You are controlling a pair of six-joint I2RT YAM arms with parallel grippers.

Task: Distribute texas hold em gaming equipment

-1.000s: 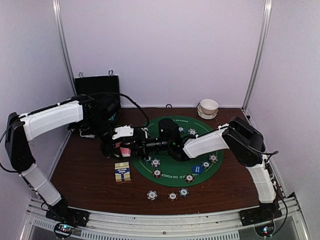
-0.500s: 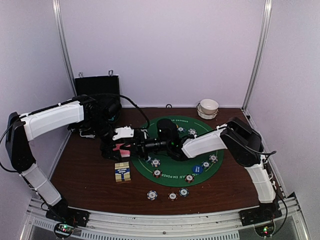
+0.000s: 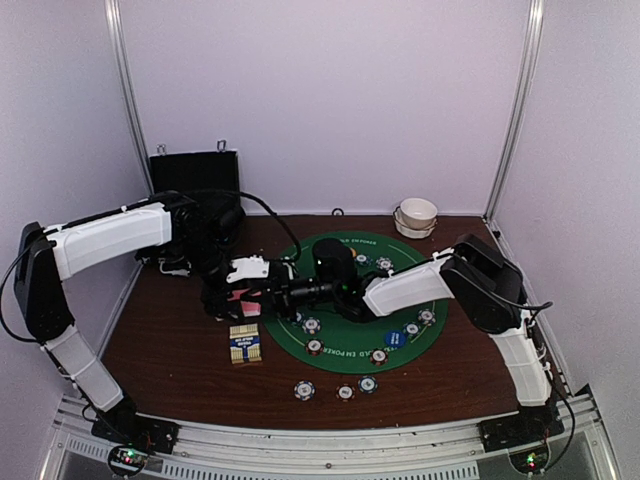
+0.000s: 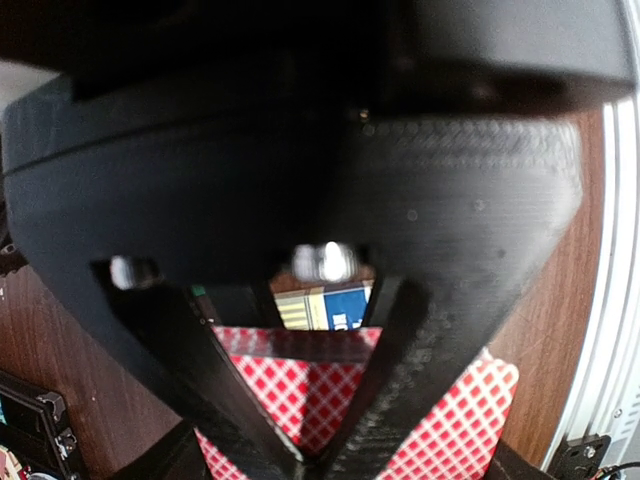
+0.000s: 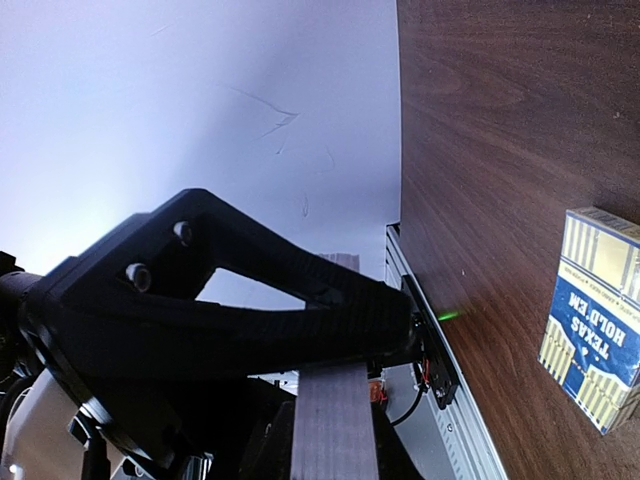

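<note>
Pink-backed playing cards (image 3: 243, 299) hang above the table's left half, between both grippers. In the left wrist view their red-checked backs (image 4: 310, 400) lie across behind my left gripper (image 4: 310, 465). Its fingers narrow to a V, and the frame's bottom edge cuts off the tips. My right gripper (image 3: 268, 295) reaches in from the right. In its own view the right gripper (image 5: 405, 335) is shut on a thick deck of cards, its grey-looking edge showing. Striped poker chips (image 3: 312, 324) lie on the green felt mat (image 3: 345, 330), and three more (image 3: 345, 393) lie in front of it. A blue round button (image 3: 394, 339) sits on the mat's right.
The blue-and-yellow card box (image 3: 245, 344) lies flat just below the grippers. It also shows as a card box (image 5: 595, 360) in the right wrist view. A white bowl (image 3: 418, 215) stands at the back right, and an open black case (image 3: 195, 170) at the back left.
My right gripper has edged a little left against the cards. The left arm has shifted slightly. The cards stay at the same spot.
</note>
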